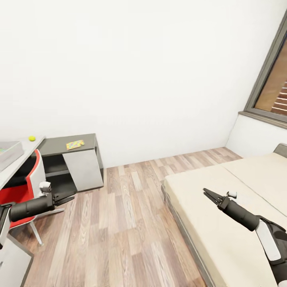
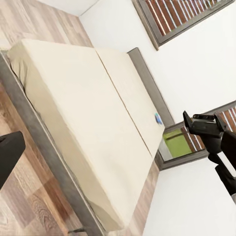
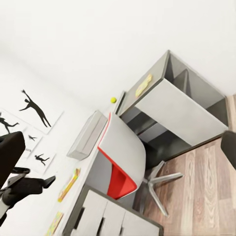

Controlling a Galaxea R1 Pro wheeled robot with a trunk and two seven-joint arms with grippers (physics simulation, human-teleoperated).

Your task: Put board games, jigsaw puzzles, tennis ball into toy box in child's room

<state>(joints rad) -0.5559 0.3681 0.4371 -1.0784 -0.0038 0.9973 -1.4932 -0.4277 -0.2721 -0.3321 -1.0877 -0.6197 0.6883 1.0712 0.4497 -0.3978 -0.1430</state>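
Note:
The table (image 1: 24, 153) stands at the far left with the grey toy box (image 1: 8, 151) and the tennis ball (image 1: 32, 138) on it. One jigsaw puzzle (image 1: 75, 144) lies on a lower grey shelf unit beside it. In the right wrist view the toy box (image 3: 88, 135), the ball (image 3: 113, 100) and a yellow-orange board game (image 3: 69, 184) sit on the table. A small blue board game (image 2: 158, 118) lies on the bed (image 2: 88, 98) near the headboard. My left gripper (image 1: 68, 196) hangs open by the chair. My right gripper (image 1: 209, 194) is open above the bed (image 1: 223, 207).
A red and white swivel chair (image 1: 28, 181) is tucked at the table, close to my left arm. Wood plank floor (image 1: 119, 223) runs between the table and the bed. A window (image 1: 275, 79) is on the right wall, and black silhouette pictures (image 3: 34, 108) hang above the table.

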